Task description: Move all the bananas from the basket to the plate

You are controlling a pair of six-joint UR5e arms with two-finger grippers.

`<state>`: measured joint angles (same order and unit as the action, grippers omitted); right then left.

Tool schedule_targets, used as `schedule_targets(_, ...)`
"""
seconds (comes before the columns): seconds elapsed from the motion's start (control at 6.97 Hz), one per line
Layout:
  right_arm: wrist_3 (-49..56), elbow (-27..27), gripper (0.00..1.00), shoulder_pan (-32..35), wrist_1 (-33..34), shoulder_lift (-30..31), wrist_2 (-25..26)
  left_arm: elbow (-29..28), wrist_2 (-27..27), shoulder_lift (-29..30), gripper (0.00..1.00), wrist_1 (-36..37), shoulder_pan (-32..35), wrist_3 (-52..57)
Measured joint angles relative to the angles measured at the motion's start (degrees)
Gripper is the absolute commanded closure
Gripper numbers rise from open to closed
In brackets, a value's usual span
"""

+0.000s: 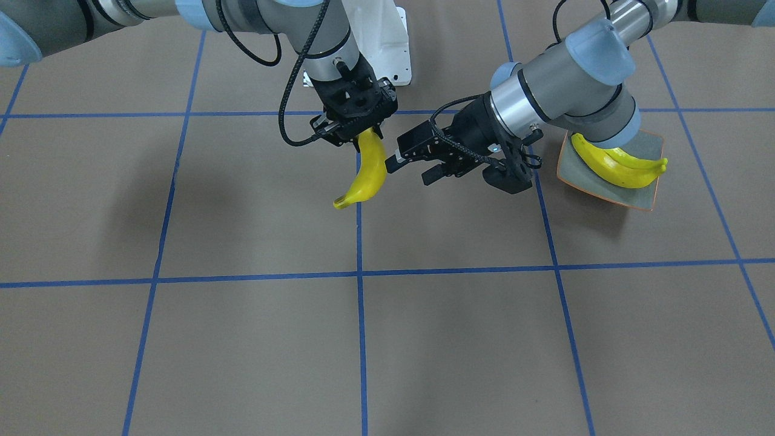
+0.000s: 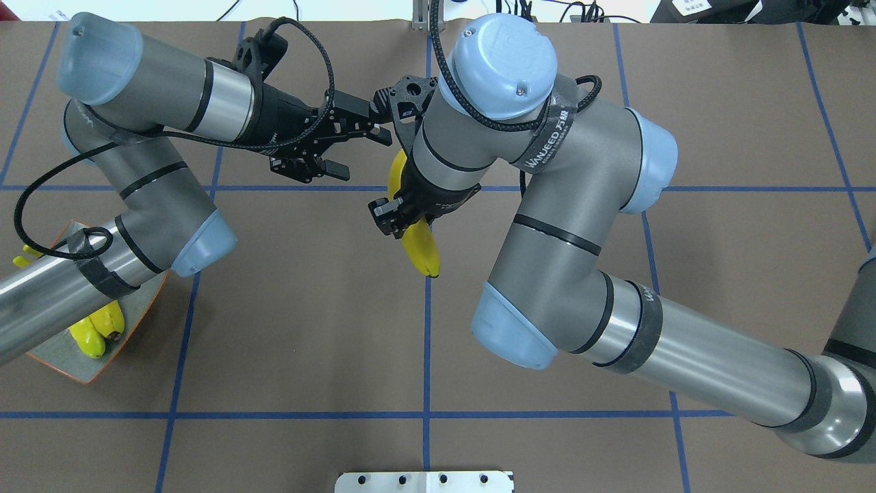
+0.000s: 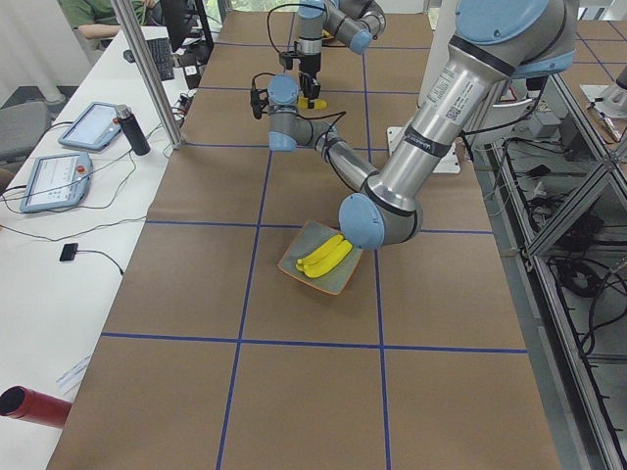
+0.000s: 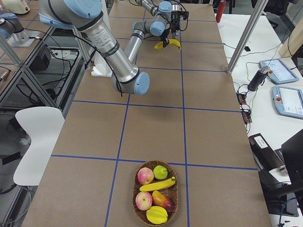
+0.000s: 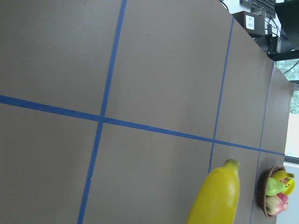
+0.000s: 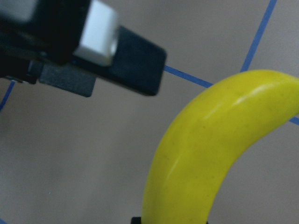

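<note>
My right gripper is shut on the top end of a bright yellow banana, which hangs above the table's middle; it also shows in the overhead view and the right wrist view. My left gripper is open and empty, close beside that banana, jaws turned toward it. The grey-blue plate lies under my left arm and holds two bananas. The wicker basket at the table's far right end holds one more banana.
The basket also holds apples, a pear and other fruit. The white robot base sits at the table's robot side. Tablets and a desk lie past the operators' edge. Blue tape lines grid the brown table.
</note>
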<state>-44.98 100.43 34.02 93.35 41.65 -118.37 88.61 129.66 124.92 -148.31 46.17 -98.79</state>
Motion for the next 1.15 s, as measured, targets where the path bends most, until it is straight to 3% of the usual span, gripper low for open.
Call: schedule_targets(1.15,-0.46,0.37,1.00,-0.18,-9.68,2.96,-1.85,-0.05,0.33,0.27,0.01,-1.38,-1.75,-0.19)
